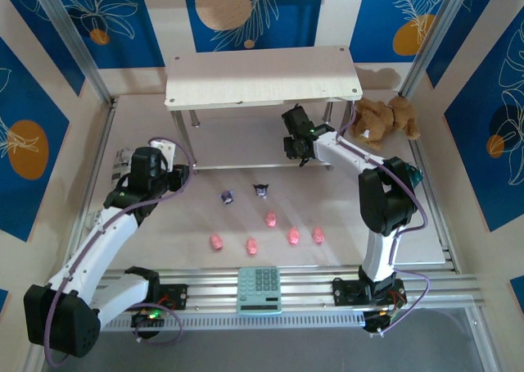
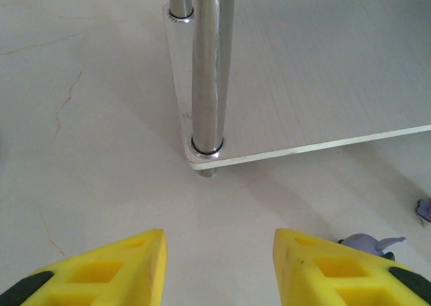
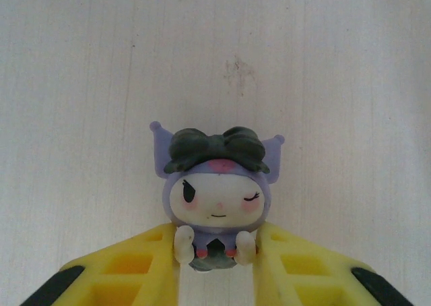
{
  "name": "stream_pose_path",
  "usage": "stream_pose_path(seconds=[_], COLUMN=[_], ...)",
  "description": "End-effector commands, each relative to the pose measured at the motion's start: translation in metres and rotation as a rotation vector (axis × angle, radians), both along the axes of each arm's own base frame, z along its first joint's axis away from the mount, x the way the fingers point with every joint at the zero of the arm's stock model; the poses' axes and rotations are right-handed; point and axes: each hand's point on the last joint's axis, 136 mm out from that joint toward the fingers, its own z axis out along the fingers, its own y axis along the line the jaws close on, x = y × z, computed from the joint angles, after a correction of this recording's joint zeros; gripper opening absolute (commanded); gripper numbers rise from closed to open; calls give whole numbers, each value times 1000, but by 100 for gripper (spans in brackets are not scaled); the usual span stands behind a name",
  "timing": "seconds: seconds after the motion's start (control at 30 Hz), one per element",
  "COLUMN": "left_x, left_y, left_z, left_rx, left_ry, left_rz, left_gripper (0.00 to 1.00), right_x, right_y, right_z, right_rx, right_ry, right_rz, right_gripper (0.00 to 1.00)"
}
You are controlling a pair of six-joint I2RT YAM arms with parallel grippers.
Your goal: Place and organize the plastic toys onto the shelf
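My right gripper (image 3: 215, 252) is shut on a purple figurine with a white face and dark bow (image 3: 215, 191), gripped at its lower body against pale wood grain. In the top view the right gripper (image 1: 296, 147) reaches under the shelf top (image 1: 262, 77) over its lower level (image 1: 237, 155). Two more purple figurines (image 1: 228, 197) (image 1: 261, 191) and several pink toys (image 1: 270, 219) lie on the table in front. My left gripper (image 2: 219, 265) stands open and holds nothing, well above the table near the shelf's front left leg (image 2: 205, 83). One purple figurine (image 2: 369, 242) peeks out beside its right finger.
A brown plush bear (image 1: 385, 120) sits at the shelf's right end. A calculator (image 1: 259, 290) lies on the rail at the near edge. The lower board's corner (image 2: 202, 159) juts toward my left gripper. Blue patterned walls close in the table.
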Motion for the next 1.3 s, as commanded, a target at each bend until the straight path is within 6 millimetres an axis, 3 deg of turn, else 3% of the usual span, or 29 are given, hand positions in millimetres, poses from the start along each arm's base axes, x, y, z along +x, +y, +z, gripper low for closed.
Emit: stream_pose_path(seconds=[0.0,0.2,0.57,0.83,1.07,1.27], left_x=[3,2,-3,-26,-48,-58], left_y=[-2,-1,-4,-32,-75,-104], left_z=[11,13,11,-11,-39,-62], left_rx=[7,9,-1,-31,-80,-150], left_ry=[-20,-26,-15,77,196,276], left_rz=[-7,-1,-27,-118,-294,-420], left_gripper=[46,47,48,50,51,52], right_x=[4,7,-1,-48,-103,-130], right_y=[-6,-7,-9,-22,-34,-31], right_z=[-9,-4,11,42,50,58], right_rx=[11,13,39,71,57,118], right_ry=[38,26,4,-17,28,31], right_rz=[-30,-35,-48,-77,-61,-45], right_gripper=[34,50,59,60,60,60])
